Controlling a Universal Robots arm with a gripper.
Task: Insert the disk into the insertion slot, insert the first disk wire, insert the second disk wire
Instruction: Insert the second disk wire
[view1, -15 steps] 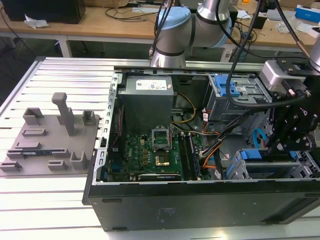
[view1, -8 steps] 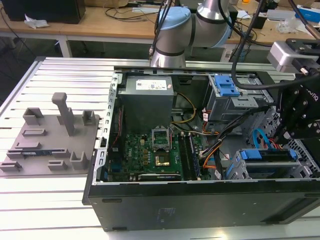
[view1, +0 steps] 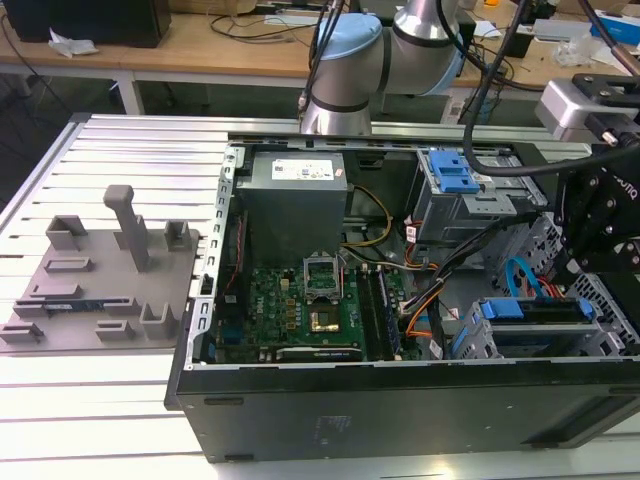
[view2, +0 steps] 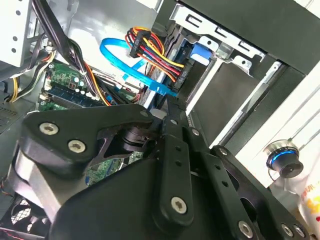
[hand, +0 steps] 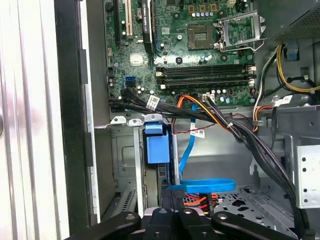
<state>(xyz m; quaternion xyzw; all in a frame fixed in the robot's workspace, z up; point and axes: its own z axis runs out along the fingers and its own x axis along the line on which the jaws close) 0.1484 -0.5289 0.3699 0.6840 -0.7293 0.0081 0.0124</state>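
— Where's the disk?

— Seated in the insertion slot, blue carrier showing. My end effector hangs from my arm — closed, holding nothing.

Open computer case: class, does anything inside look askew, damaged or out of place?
Nothing stands out. The disk sits square in the insertion slot, the blue flat cable loops loosely beside the gripper, and the motherboard looks intact.

The black gripper reaches toward a flat blue cable at twelve o'clock, beside a multicoloured wire bundle plugged near the grey drive bay.
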